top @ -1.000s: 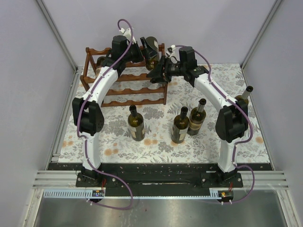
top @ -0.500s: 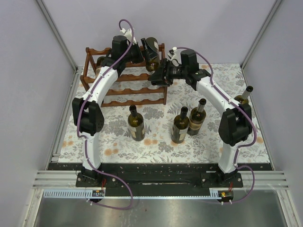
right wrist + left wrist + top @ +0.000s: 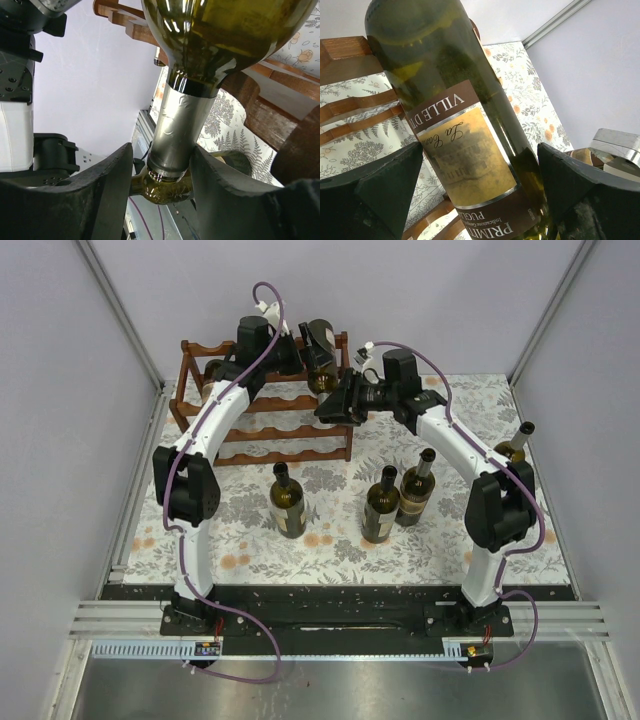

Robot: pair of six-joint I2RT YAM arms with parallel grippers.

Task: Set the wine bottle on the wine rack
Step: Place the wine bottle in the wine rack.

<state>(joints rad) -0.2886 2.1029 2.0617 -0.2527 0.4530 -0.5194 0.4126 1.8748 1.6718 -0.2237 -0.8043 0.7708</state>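
Observation:
The wine bottle (image 3: 320, 340), dark green glass with a brown and gold label (image 3: 465, 145), lies across the top rails at the right end of the reddish-brown wine rack (image 3: 270, 430). My left gripper (image 3: 297, 352) straddles its body wide open. In the left wrist view, tablecloth shows between the left finger (image 3: 380, 190) and the glass. My right gripper (image 3: 332, 400) sits around the foil-capped neck (image 3: 180, 130), jaws a little apart. Its right finger (image 3: 220, 190) touches the foil, and a gap shows on the left side.
A second bottle (image 3: 213, 370) lies in the rack's left end. Three bottles (image 3: 288, 502) (image 3: 381, 505) (image 3: 415, 488) stand on the floral cloth in front of the rack. Another bottle (image 3: 512, 445) stands at the right edge, behind my right arm. Grey walls and metal posts surround the table.
My right arm's elbow has swung to the right and the wrist has shifted slightly. The bottle and my left arm stay where they were.

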